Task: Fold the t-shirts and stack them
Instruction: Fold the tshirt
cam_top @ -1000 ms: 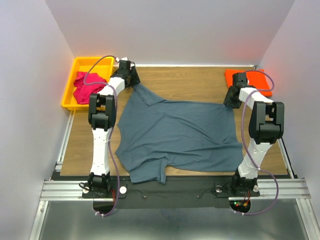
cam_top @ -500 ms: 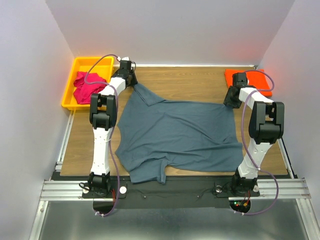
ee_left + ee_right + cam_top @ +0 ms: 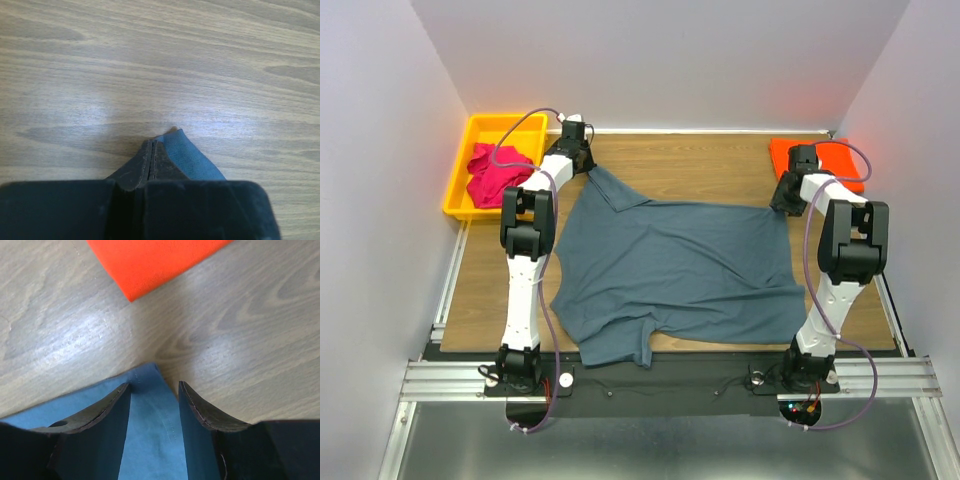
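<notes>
Left fingers point(image 3: 137, 172) tight on grey-blue t-shirt point(image 3: 192, 160) corner, right fingers point(image 3: 197, 412) apart

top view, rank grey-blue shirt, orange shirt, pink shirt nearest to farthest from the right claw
1. grey-blue shirt: its corner lies inside the right claw
2. orange shirt: just beyond, far right
3. pink shirt: far left, in the yellow bin

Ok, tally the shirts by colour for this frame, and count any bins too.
slate grey-blue t-shirt: 1
orange t-shirt: 1
magenta-pink t-shirt: 1
yellow bin: 1
Total: 4
</notes>
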Tool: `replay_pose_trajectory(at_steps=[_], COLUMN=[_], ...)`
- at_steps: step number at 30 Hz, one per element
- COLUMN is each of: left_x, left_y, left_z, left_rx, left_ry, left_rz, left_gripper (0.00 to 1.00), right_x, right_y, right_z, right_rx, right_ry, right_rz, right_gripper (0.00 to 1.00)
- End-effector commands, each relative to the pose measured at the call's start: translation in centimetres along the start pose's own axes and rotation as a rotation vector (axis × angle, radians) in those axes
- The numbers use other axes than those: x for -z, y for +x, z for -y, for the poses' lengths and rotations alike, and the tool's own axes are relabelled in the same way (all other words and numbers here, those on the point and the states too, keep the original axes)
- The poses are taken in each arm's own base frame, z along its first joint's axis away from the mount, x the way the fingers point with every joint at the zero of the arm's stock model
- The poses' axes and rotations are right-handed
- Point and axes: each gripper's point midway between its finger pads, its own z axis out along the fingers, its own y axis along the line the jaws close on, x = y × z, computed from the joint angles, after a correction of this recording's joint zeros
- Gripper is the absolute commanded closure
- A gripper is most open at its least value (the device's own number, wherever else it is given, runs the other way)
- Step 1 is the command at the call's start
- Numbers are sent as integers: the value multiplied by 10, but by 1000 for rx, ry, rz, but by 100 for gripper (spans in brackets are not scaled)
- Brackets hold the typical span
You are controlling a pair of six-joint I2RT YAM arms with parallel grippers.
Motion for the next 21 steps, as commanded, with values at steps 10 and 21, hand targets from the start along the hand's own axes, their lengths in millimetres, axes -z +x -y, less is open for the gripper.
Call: replay_pose_trajectory(at_steps=[10, 21], left_x=[45, 56], left_y=[-61, -73], left_z=[17, 19], left_rx=[-12, 13], left_ry=[39, 46], left_rz=[119, 140], left_gripper=[100, 100], right_x=[-10, -26], right_y=[-29, 12], right_z=[-14, -10], right_rx=[-26, -21], right_ry=[-52, -52], right_rz=[59, -44], right_gripper=[51, 72])
